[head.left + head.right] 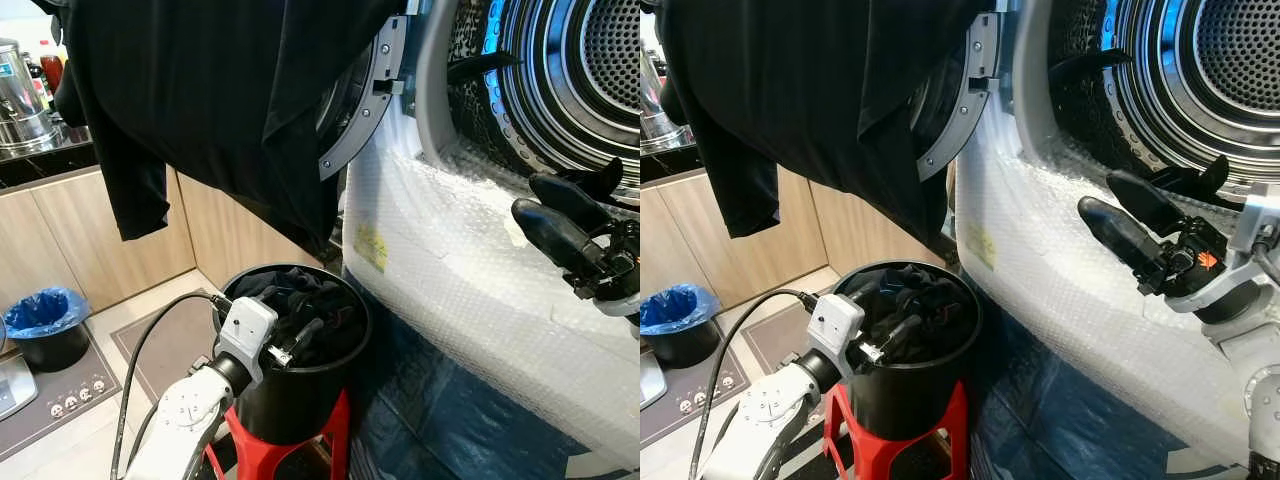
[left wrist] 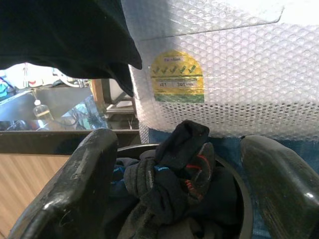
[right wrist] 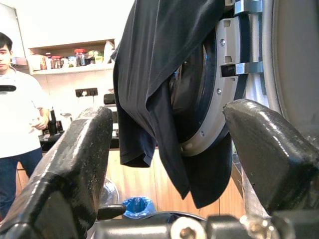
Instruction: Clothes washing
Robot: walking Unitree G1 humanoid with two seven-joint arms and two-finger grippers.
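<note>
A black bucket [image 1: 300,405] full of dark clothes [image 2: 169,174] stands on a red stool [image 1: 250,445] beside the washing machine [image 1: 470,260], which is wrapped in bubble wrap. My left gripper [image 1: 298,342] is at the bucket's rim, open, its fingers [image 2: 84,174] spread either side of the heap of clothes. A black garment [image 1: 220,90] hangs draped over the open washer door [image 1: 365,95]. The drum [image 1: 585,60] gapes at the upper right. My right gripper [image 1: 560,205] hovers just before the drum's mouth, open with nothing between its fingers [image 3: 75,164].
A small bin with a blue bag [image 1: 45,325] sits on the floor at the left by wooden cabinets. A steel pot [image 1: 20,100] stands on the counter. A person in a white shirt [image 3: 15,109] stands across the room. Blue sheeting [image 1: 440,420] covers the washer's base.
</note>
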